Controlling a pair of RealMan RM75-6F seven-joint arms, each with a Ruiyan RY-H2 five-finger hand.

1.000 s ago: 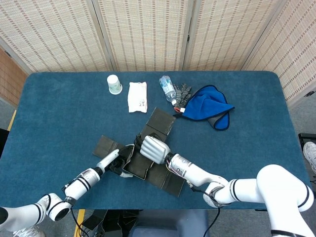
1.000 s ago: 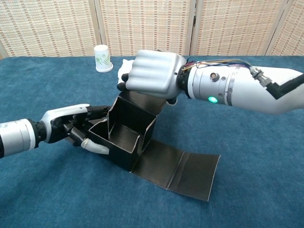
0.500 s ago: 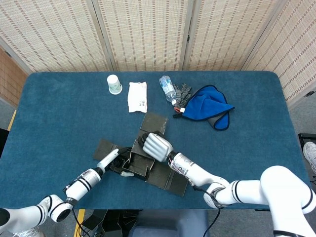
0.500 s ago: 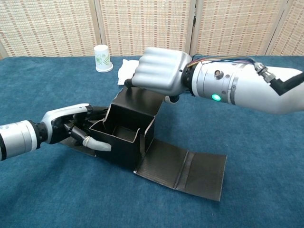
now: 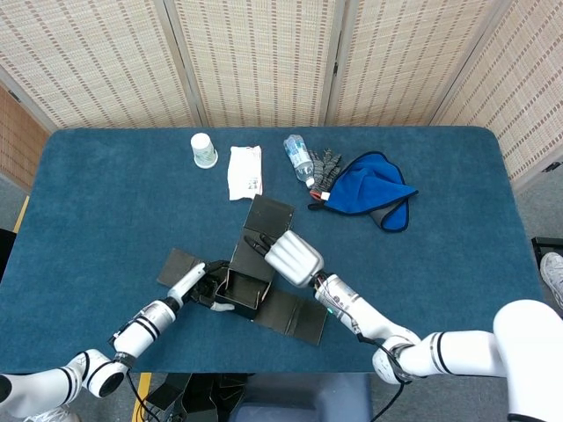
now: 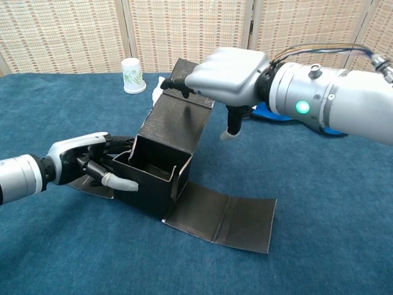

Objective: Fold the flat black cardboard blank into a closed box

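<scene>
Lab setup: blue-clothed table (image 5: 106, 193), woven screen backdrop (image 5: 264, 53).

**Two cameras: one high, one low**

The head view looks steeply down on the whole table (image 5: 106, 176), with the screen wall at 12 o'clock and the robot's arms entering from 6 o'clock. The chest view sits low and near, angled down across the table toward the same screens, so it takes in only the middle, through to the far edge. Both views share the box (image 5: 251, 272) (image 6: 156, 169), left hand (image 5: 204, 286) (image 6: 86, 163), right hand (image 5: 295, 258) (image 6: 224, 77) and cup (image 5: 203, 150) (image 6: 132, 75).
</scene>
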